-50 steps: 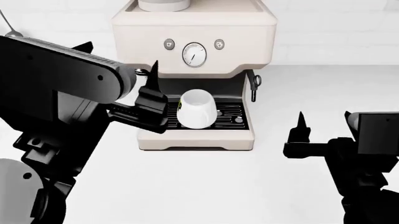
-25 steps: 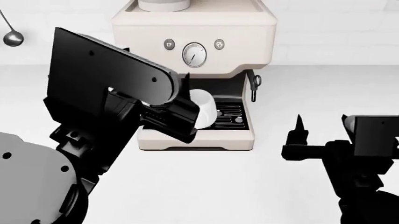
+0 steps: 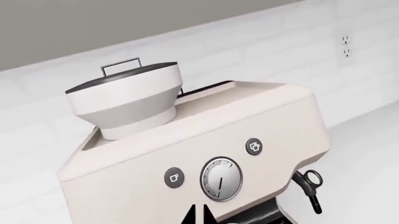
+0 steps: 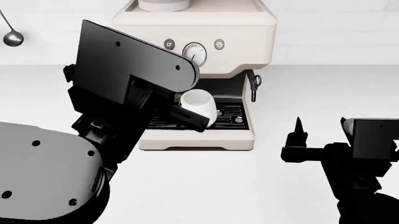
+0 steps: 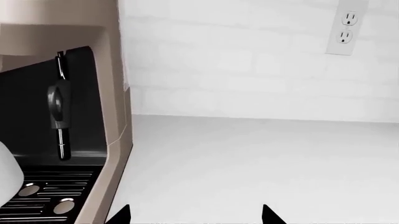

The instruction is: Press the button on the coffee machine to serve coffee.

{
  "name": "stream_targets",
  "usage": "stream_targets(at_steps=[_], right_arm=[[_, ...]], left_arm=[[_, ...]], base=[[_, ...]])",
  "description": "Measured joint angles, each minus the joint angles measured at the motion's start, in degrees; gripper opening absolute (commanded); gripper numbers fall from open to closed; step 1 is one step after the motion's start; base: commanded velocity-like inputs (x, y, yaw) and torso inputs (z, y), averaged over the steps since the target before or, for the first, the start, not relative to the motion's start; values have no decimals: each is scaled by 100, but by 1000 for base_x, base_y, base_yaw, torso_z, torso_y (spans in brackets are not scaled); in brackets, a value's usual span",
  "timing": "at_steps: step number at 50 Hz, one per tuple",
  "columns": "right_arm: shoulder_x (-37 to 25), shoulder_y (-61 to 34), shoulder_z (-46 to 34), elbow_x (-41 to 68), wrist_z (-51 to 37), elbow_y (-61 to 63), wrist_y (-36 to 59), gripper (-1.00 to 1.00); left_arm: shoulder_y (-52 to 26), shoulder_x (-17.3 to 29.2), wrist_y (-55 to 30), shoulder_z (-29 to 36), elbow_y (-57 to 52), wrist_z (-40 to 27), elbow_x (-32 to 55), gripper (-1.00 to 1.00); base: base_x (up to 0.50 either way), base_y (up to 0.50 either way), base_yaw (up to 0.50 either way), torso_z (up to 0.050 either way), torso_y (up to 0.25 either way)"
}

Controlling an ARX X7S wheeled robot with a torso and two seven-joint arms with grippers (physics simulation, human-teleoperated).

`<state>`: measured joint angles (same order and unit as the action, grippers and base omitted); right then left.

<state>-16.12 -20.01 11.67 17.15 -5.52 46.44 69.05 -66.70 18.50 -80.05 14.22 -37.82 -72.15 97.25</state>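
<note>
The cream-beige coffee machine (image 4: 194,25) stands at the back of the counter. On its front panel are a left round button (image 3: 174,178), a central dial (image 3: 221,178) and a right round button (image 3: 253,146). A white cup (image 4: 198,107) sits on the black drip tray (image 4: 232,116). My left gripper (image 3: 199,215) is shut and empty, its tips just below the panel between the left button and the dial, not touching a button. In the head view my left arm (image 4: 134,74) hides that gripper. My right gripper (image 5: 194,215) is open and empty, low over the counter to the right of the machine (image 4: 320,129).
A black steam wand (image 4: 253,85) hangs at the machine's right side. A bean hopper (image 3: 124,100) sits on top of the machine. A ladle (image 4: 11,35) hangs at the far left wall. A wall outlet (image 5: 345,27) is behind the white counter (image 4: 293,93).
My left arm has risen from beside the cup and swung up in front of the machine's panel, now covering part of the dial in the head view. The right arm has barely moved.
</note>
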Motion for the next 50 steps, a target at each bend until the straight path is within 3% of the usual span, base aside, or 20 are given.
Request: stream_targets(at_steps=[19, 50], right_arm=[[2, 43, 12, 45, -37, -37, -53, 100], [18, 204, 10, 83, -94, -167, -273, 100]], left_arm=[[263, -145, 298, 211, -16, 676, -1315, -100], [408, -175, 789, 546, 235, 1179, -2330, -100]], base=[[0, 0, 0, 0, 0], [0, 0, 0, 0, 0]])
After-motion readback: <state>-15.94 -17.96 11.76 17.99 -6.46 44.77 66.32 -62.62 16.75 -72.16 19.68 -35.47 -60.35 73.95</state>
